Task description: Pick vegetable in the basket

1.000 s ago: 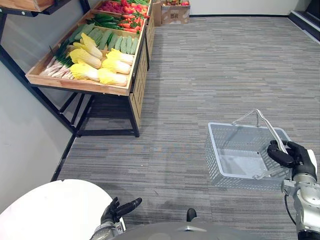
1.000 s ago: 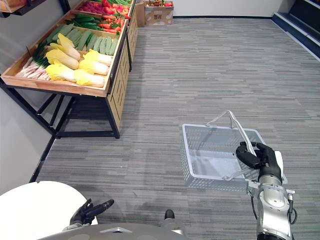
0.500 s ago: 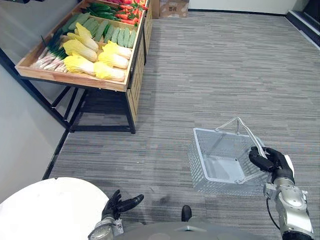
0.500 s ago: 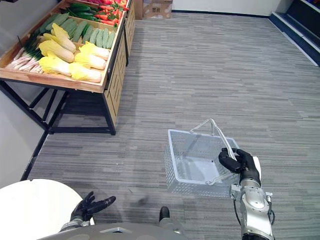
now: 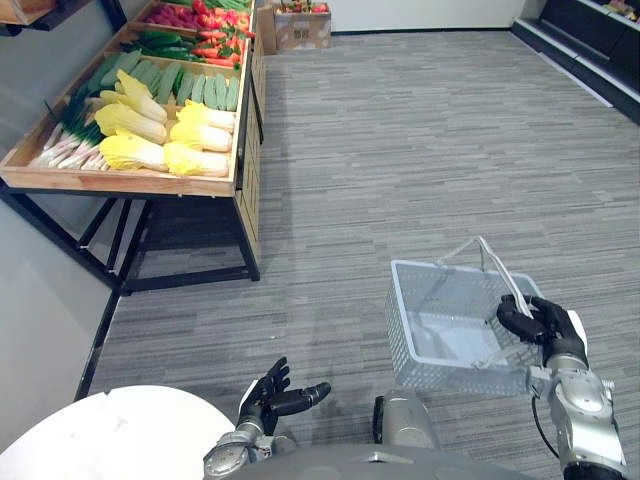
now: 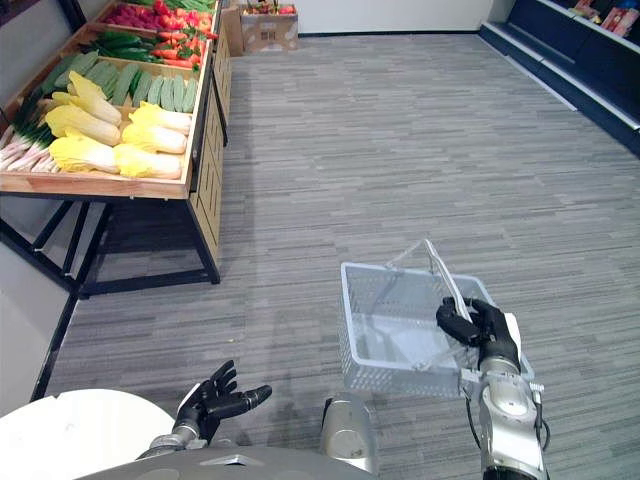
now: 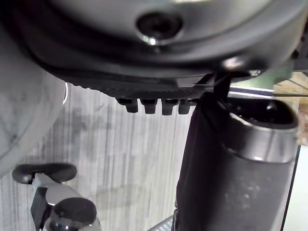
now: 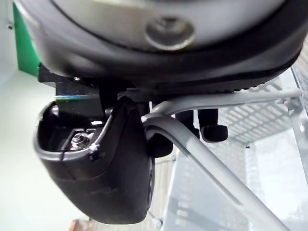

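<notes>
Grey striped carpet floor (image 5: 420, 140) runs across the room to a pale far wall, where a cardboard box (image 5: 303, 30) stands. Dark shelving (image 5: 590, 30) lines the far side, ahead of and beyond the right robot hand (image 5: 545, 322). A round white bench (image 5: 90, 440) sits just beside the left robot hand (image 5: 275, 395), on its outer side.

Well ahead of the left robot hand and off to its left stands a wooden produce tray (image 5: 120, 183) on a black frame. It holds the vegetables: yellow-white cabbages (image 5: 150, 150) in the near part, white-stemmed green onions (image 5: 60, 140) beside them at the outer edge, cucumbers (image 5: 205, 90) in a row behind, then dark green and red peppers (image 5: 215, 48) further back. All lie in the tray, well apart from both robot hands.

The basket (image 5: 440, 375) is pale grey perforated plastic, rectangular, with a thin looped handle (image 5: 500, 270) raised above it. The right robot hand has its fingers (image 8: 211, 130) curled round the handle bar, the thumb closing from the other side, so the basket hangs just inward of that robot hand. It seems to be clear of the floor, though I cannot be sure from this angle.

The left robot hand is low and near the body, fingers spread and relaxed, holding nothing.
</notes>
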